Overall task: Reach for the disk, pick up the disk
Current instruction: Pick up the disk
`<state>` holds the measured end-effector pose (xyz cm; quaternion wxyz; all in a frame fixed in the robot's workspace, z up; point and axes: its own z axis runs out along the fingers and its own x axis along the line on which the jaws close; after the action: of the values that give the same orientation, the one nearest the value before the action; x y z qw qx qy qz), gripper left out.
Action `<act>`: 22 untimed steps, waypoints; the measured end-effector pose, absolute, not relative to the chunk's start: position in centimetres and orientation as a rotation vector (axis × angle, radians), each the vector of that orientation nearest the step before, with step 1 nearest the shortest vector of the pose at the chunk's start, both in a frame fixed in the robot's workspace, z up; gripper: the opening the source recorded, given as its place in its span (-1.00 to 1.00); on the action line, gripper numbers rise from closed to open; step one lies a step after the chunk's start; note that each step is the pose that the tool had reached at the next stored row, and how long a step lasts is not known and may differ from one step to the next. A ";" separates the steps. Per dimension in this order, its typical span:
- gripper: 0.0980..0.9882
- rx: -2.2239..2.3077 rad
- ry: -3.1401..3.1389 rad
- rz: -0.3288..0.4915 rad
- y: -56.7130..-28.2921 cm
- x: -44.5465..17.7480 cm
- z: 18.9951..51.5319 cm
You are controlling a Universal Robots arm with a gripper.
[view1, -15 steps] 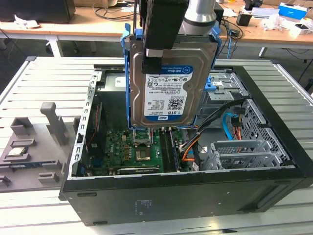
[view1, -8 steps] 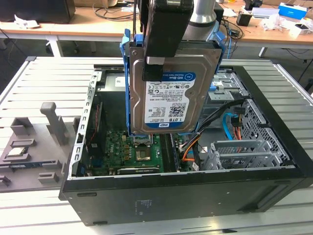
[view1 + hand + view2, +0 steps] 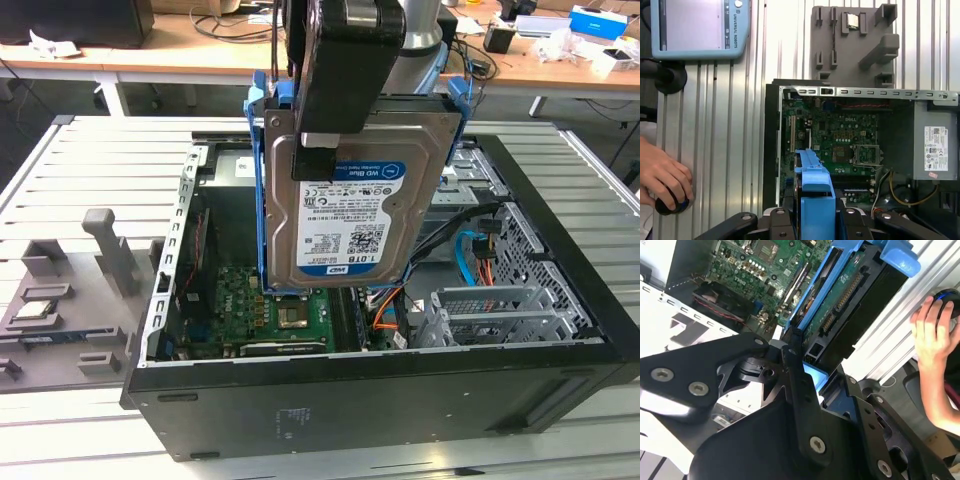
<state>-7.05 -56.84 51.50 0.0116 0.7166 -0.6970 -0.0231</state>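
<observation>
I have the tool (image 3: 318,150) pinching the disk (image 3: 345,215) at its top edge, hanging upright above the open computer case (image 3: 560,345). It looks rigid, dense and shock-sensitive; I judge the blue side rails (image 3: 812,285) the safer grip.

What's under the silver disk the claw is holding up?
Under the flat silver metal disk lies the open black computer case with its green circuit board. The disk covers the parts behind it.
</observation>
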 end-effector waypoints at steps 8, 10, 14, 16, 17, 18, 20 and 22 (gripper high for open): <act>-0.39 2.235 -2.174 -0.072 -58.3 -7.1 51.5; -0.39 2.235 -2.174 -0.072 -58.7 -7.0 51.5; -0.39 2.235 -2.174 -0.072 -59.9 -7.0 51.5; -0.39 2.235 -2.174 -0.072 -60.2 -7.1 51.5; -0.39 2.235 -2.174 -0.072 -60.3 -7.0 51.5; -0.39 2.235 -2.174 -0.072 -60.4 -7.1 51.5; -0.39 2.235 -2.174 -0.072 -60.8 -7.0 51.5; -0.39 2.235 -2.174 -0.072 -61.4 -7.1 51.5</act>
<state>-7.05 -61.36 51.50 0.0116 0.7166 -0.6970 -0.0231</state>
